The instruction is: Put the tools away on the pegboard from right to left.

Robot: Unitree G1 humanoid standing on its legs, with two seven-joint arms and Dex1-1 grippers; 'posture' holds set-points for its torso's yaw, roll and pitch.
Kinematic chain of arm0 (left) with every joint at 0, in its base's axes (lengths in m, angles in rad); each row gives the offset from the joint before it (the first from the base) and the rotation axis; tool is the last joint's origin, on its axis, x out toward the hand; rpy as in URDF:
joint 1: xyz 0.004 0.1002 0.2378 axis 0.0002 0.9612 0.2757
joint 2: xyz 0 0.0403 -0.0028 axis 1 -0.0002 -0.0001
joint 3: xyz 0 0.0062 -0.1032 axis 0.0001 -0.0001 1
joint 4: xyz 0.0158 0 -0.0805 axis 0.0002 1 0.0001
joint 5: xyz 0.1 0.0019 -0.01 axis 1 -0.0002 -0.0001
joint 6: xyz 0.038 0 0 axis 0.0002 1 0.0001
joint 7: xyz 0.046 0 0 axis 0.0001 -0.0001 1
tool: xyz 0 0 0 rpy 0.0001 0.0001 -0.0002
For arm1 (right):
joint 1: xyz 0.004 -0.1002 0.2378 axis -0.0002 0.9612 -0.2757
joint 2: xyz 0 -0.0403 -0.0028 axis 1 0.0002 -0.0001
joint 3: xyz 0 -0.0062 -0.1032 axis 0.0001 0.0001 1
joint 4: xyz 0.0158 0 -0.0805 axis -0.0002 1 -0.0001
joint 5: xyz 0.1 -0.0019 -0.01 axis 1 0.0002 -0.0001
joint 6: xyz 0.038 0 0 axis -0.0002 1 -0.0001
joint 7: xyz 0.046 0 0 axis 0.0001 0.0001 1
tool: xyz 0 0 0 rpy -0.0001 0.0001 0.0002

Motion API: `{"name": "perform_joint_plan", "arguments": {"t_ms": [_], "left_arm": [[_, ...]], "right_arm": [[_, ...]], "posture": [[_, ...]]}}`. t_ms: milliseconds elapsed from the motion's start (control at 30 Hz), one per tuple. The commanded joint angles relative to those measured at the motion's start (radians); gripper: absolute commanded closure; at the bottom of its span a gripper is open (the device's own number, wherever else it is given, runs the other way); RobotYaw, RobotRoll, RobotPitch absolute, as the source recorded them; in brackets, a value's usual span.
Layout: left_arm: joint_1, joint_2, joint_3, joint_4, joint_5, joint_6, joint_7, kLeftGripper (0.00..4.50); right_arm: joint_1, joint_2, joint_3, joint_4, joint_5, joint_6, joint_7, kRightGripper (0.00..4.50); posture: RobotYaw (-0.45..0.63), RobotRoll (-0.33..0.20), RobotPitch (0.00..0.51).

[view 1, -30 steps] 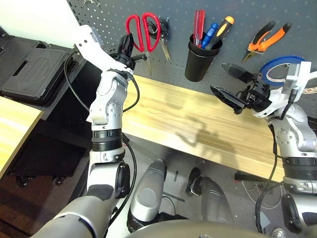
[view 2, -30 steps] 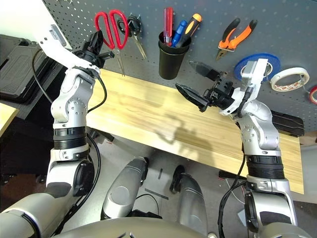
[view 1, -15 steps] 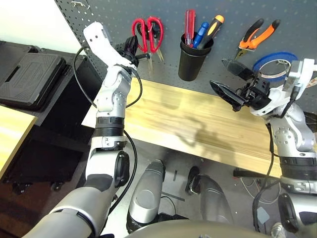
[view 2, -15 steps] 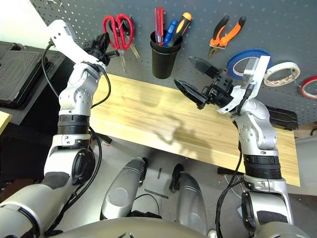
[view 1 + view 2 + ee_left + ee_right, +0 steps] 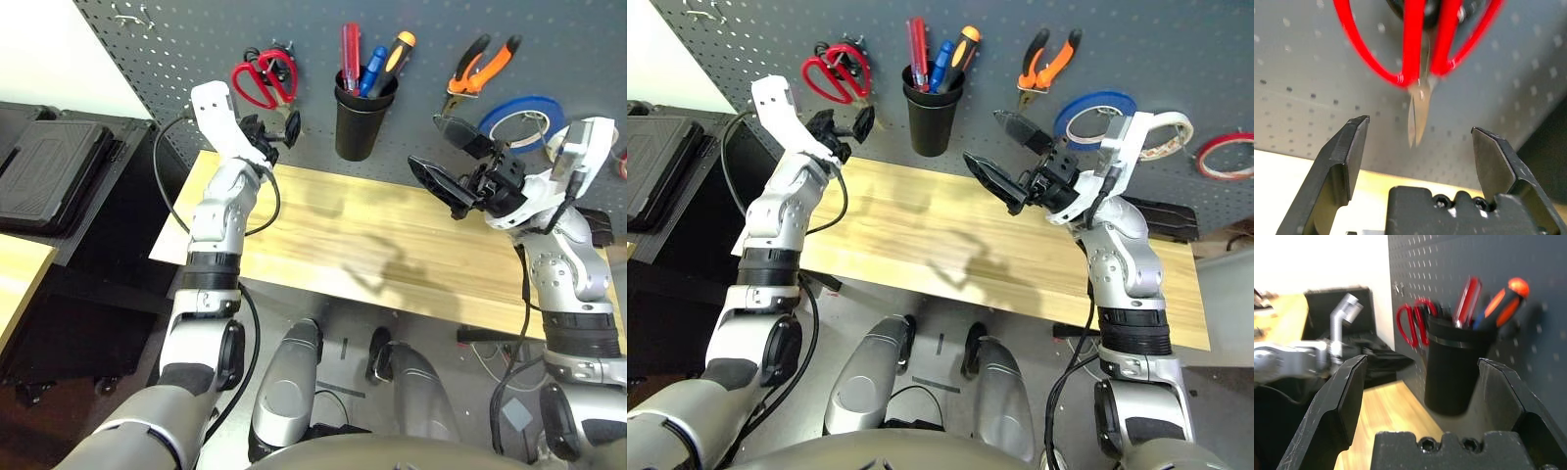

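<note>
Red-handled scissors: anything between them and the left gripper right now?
Nothing visible. The red-handled scissors hang on the pegboard directly ahead of the open left gripper, with clear space between its fingers and the blades.

Both arms are silver-grey metal built from chunky rounded segments, with ribbed black rings at the joints and small dark screw holes dotting the forearms. Each wrist carries a white plastic camera housing, and a thin black cable loops loose down the side of each arm. The left gripper and right gripper have matte black wedge-shaped fingers on a black block with little hex screws.
</note>
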Motion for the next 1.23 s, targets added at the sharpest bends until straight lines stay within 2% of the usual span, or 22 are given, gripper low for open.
{"name": "perform_joint_plan", "arguments": {"t_ms": [33,133,333,500,733,967,1233], "left_arm": [[0.149,0.034,-0.053,-0.100,0.030,-0.071,-0.092,0.04],[0.255,0.062,-0.037,-0.111,0.052,-0.148,-0.111,0.04],[0.327,0.108,0.029,-0.038,0.082,-0.286,-0.110,0.04],[0.307,0.138,0.088,0.069,0.096,-0.392,-0.100,0.04],[0.268,0.162,0.145,0.183,0.068,-0.471,-0.127,0.04],[0.240,0.178,0.182,0.279,0.075,-0.517,-0.122,0.04],[0.242,0.180,0.214,0.295,0.074,-0.523,-0.096,0.04]], "right_arm": [[0.064,0.000,0.008,0.042,-0.093,-0.048,-0.057,0.00],[0.094,0.028,-0.009,0.098,-0.185,-0.095,-0.186,0.00],[0.116,0.090,-0.068,0.198,-0.297,-0.178,-0.437,0.00],[0.102,0.119,-0.130,0.330,-0.389,-0.282,-0.652,0.00],[0.065,0.098,-0.226,0.551,-0.468,-0.424,-0.909,0.00],[0.034,0.066,-0.240,0.661,-0.475,-0.499,-0.977,0.00],[-0.024,0.048,-0.229,0.772,-0.474,-0.552,-0.981,0.00]], "posture": [[0.29,0.000,0.195],[0.29,0.000,0.196],[0.27,0.000,0.197],[0.24,0.000,0.195],[0.20,0.000,0.192],[0.17,0.000,0.193],[0.19,0.000,0.193]]}}
